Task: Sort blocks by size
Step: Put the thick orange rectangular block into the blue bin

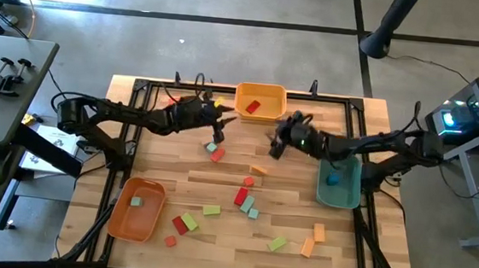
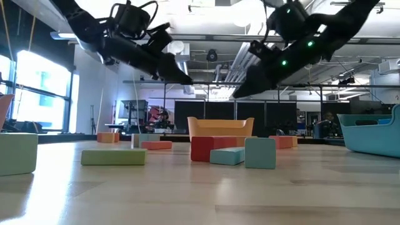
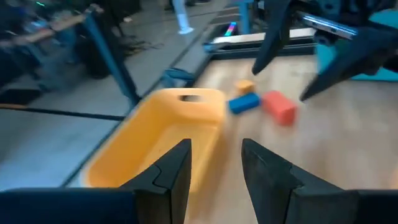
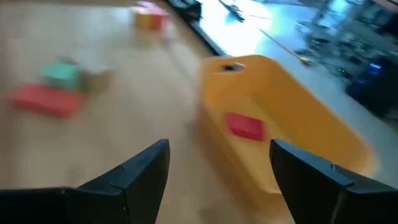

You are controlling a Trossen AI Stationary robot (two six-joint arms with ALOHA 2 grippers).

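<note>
While your left gripper [image 1: 220, 135] is hovering with jaws part-spread and empty just left of the yellow tray [image 1: 261, 101], the blocks [image 1: 243, 196] are lying scattered nearer across the table [image 1: 219, 179]. Your right gripper [image 1: 274, 145] is hanging part open, empty. One red block [image 1: 253, 106] is sitting in that far yellow tray.

A yellow tray [image 1: 262, 91], an orange tray [image 1: 121, 219] and a teal tray [image 1: 348, 194] sit on the wooden worktop [image 1: 218, 184].

Motion-blurred teal block [image 4: 62, 74] and red block [image 4: 46, 99].
</note>
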